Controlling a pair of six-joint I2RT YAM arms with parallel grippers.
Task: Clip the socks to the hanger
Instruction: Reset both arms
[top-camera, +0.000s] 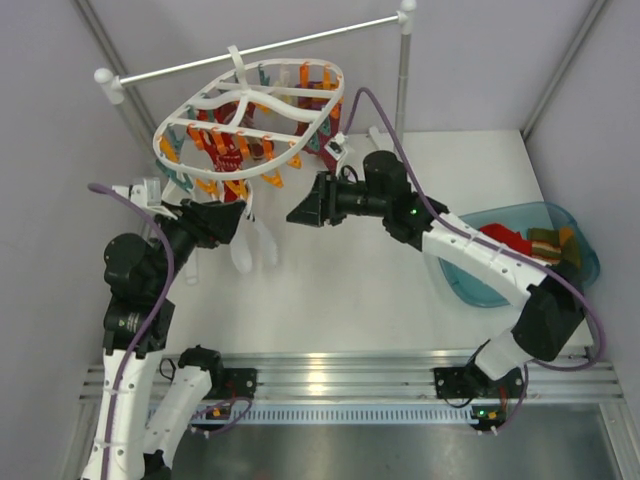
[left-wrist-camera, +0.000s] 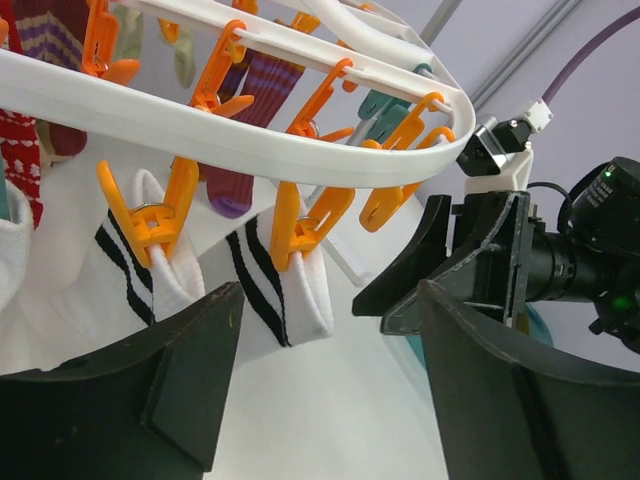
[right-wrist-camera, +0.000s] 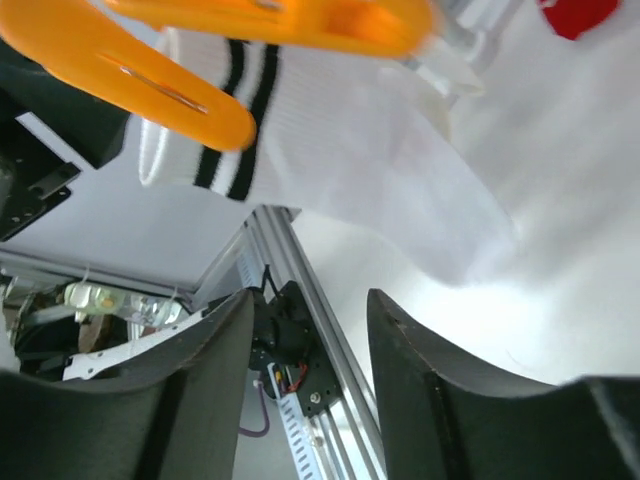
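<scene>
Two white black-striped socks (left-wrist-camera: 290, 300) hang from the near rim of the hanger (left-wrist-camera: 300, 150), each cuff pinched in an orange clip (left-wrist-camera: 300, 225); in the top view they dangle at centre-left, below the oval frame; darker socks, maroon and purple-striped, show in clips further back, upper left of the left wrist view; more socks, red (top-camera: 505, 238) and a yellow-green striped one (top-camera: 548, 243), lie in the blue basin (top-camera: 480, 285) at right

left gripper (left-wrist-camera: 330, 300) spread wide, nothing between its fingers, just under the striped pair; right gripper (right-wrist-camera: 310, 300) also wide and empty, facing it from the right, a sock and clip just above

Step, I'd say: release done, next sock to fetch; to do it well, back both arms off low and straight so no finger snags a clip or sets the frame swinging; check the cuffs sit deep in the clips; right arm is closer to the basin, take one sock by the cuff, keep it taut; unused clips (left-wrist-camera: 390, 200) hang at the rim's right end in the left wrist view, aim there
</scene>
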